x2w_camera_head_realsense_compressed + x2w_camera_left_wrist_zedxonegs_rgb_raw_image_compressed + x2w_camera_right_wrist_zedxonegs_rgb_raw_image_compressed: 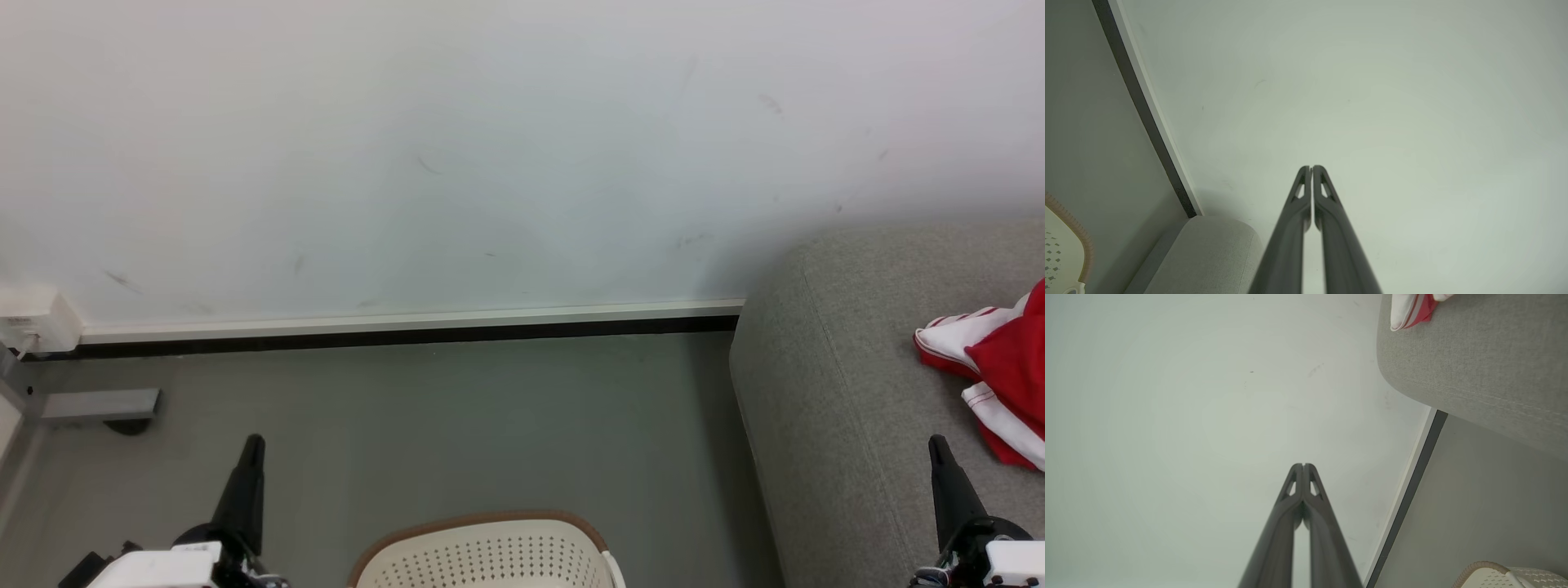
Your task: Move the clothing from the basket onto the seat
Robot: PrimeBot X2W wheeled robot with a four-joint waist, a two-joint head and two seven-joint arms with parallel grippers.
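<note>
On seat (849, 384), clothing (1008, 367) lies just beyond clenched, empty R end effector (939, 447).

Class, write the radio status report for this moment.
Left end effector shut, empty. Right end effector shut, empty. Red-and-white clothing lying on grey seat. Basket contents out of view. No obstruction seen.

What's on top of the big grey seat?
Red-and-white clothing lies crumpled on the seat. It runs off the picture's edge, so the rest is unseen.
</note>
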